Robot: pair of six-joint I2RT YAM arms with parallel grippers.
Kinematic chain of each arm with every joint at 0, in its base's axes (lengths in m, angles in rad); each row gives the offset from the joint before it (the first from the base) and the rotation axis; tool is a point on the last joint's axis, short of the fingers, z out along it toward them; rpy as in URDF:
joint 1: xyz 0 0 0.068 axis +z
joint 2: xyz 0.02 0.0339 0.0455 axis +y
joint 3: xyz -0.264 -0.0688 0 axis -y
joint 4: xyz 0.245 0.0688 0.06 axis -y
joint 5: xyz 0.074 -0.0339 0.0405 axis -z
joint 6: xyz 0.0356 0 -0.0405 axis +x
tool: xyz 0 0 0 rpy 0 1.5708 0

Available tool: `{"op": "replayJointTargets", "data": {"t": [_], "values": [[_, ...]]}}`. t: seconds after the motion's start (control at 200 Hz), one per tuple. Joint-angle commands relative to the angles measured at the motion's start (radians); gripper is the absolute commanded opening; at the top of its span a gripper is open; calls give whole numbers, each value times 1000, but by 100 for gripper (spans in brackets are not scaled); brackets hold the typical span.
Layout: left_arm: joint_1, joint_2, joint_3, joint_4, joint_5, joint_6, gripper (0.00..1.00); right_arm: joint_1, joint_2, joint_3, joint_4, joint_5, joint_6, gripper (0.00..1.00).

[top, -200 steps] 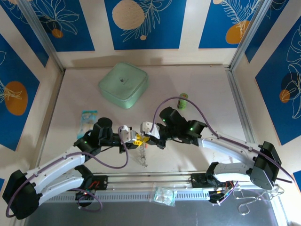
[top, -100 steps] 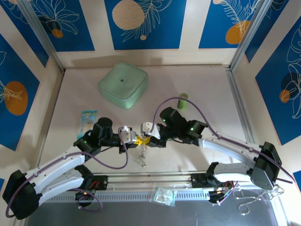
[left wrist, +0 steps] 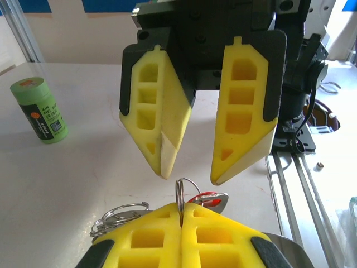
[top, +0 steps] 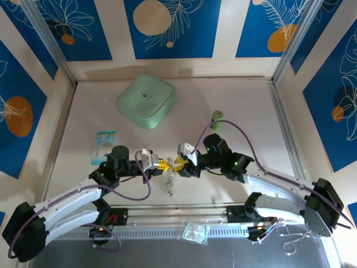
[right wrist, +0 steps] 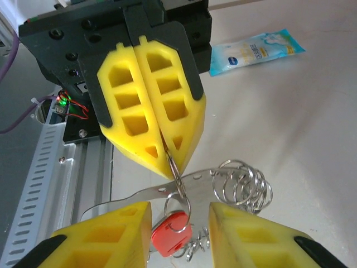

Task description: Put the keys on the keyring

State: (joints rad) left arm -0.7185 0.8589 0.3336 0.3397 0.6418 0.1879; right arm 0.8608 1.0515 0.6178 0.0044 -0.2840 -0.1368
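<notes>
The left gripper point(left wrist: 181, 207) is clamped on a thin ring point(left wrist: 178, 192), upright and edge-on, above the middle of the tabletop's point(top: 245, 111) near edge. The red key point(right wrist: 169, 235) dangles from it (between the right gripper's point(right wrist: 178, 212) part-open, empty fingers, directly opposite).

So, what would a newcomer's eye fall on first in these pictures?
Two yellow-padded grippers face each other tip to tip near the front edge of the table. The left gripper is shut on a thin metal ring, and the right gripper has its jaws open. A red key dangles by that ring, beside a loose bunch of rings. Farther back sit a pale green square lid and a green cylinder.
</notes>
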Motion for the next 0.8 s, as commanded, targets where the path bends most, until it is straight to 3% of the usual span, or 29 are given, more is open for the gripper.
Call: {"op": "replayJointTargets", "data": {"t": [0.0, 0.49, 0.69, 0.795], "values": [[-10, -2, -13, 103, 2, -41, 0, -9, -31, -21, 62, 13, 33, 33], [-16, 2, -16, 130, 48, -50, 0, -3, 31, -2, 125, -63, 34, 27], [-18, 5, -16, 134, 55, -51, 0, -1, 43, 8, 123, -80, 22, 17], [-17, 4, -12, 123, 45, -52, 1, 0, 44, 15, 110, -85, 7, 6]]}}
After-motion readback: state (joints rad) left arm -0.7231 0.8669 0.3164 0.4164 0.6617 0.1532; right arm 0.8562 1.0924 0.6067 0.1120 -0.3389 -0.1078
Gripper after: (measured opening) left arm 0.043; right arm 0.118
